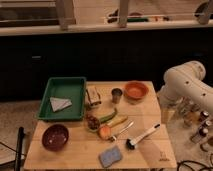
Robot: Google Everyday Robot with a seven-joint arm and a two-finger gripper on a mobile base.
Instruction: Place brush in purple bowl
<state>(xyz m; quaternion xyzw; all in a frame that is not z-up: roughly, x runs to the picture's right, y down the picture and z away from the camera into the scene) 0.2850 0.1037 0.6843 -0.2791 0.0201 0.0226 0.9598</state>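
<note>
While the white arm (186, 82) bends off the right edge of the wooden table (75, 159), we hold the gripper (198, 124) high beside that edge, well apart from the brush (145, 135). We cannot tell if it's open or closed, or whether it touches anything. Brush lies flat at front right, dark head toward the front, handle angling up to the right. Purple bowl (55, 136) sits front left, well apart from the brush. Blue-grey sponge (110, 156) and metal utensil (122, 131) lie between them.
</note>
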